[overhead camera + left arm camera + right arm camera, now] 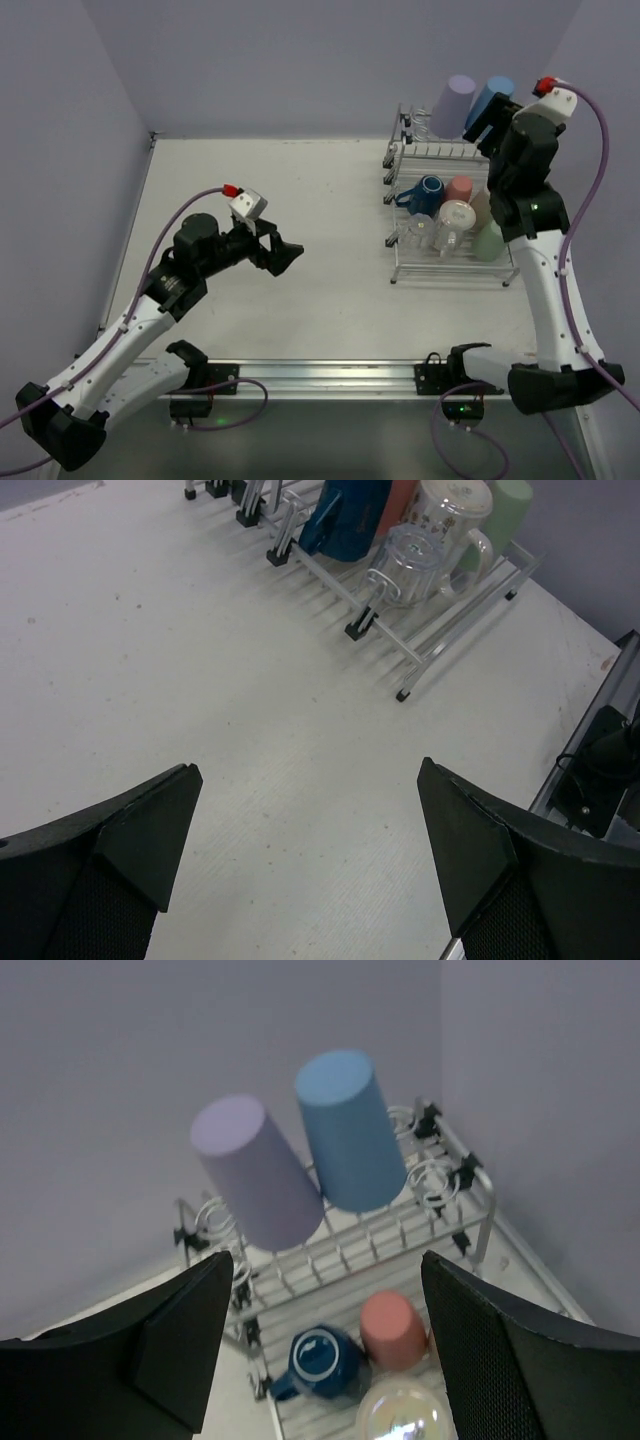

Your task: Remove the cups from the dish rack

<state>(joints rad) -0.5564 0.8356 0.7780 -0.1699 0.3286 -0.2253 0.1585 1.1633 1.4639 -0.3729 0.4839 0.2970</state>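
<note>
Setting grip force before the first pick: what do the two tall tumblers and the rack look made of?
The lavender tumbler and the light-blue tumbler look like opaque matte plastic: flat even colour, only soft shading, no sharp glints. The dish rack looks like silvery metal wire, thin and shiny. Its black joints are probably plastic, though that is a guess.

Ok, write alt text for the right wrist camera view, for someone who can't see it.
A lavender tumbler and a light-blue tumbler lean upside down on the upper tier of the wire dish rack, framed by the open right gripper. Below them sit a dark-blue mug and a pink cup.
</note>
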